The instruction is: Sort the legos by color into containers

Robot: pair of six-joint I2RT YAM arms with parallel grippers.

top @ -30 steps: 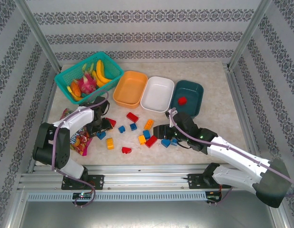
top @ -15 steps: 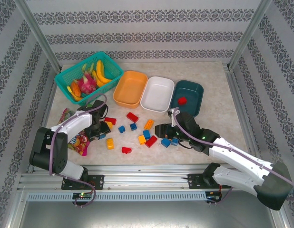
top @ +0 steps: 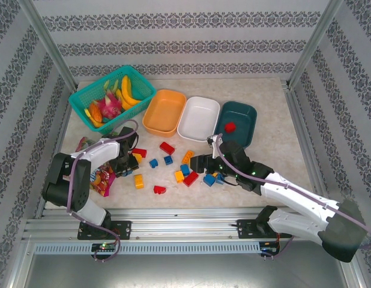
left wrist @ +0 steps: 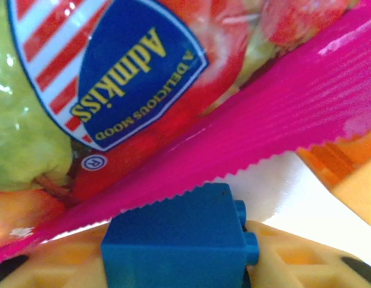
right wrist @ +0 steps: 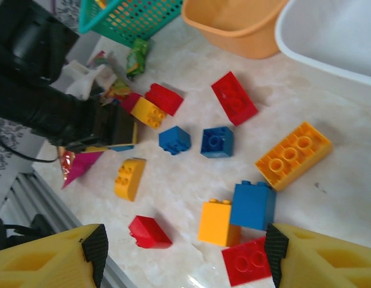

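left grip closing on blue lego crowded by snack bag

left gripper (top: pixel 126 165) sits at the left of the table. its yellow fingers (left wrist: pixel 305 267) are on both sides of a blue lego (left wrist: pixel 179 237), still closing and not yet closed on that lego, which sits low at the tips. risk: the snack bag (left wrist: pixel 113 90) has its pink crimped edge just beside the lego, so a lift could drag the bag or tip the lego out of a shallow hold. a yellow lego (right wrist: pixel 148 112) and a red lego (right wrist: pixel 164 98) lie close by and may be knocked.

right gripper (right wrist: pixel 184 249) hangs open and empty above a tight cluster (right wrist: pixel 251 206) of yellow, blue and red legos. closing there could catch two colours at once.

far side, in a row: orange bowl (top: pixel 150 117), white bowl (top: pixel 200 102), dark teal bowl (top: pixel 248 114). the teal one holds a lone red piece (top: pixel 230 126), so blue likely belongs elsewhere. the mesh basket (top: pixel 83 96) at far left is no target.
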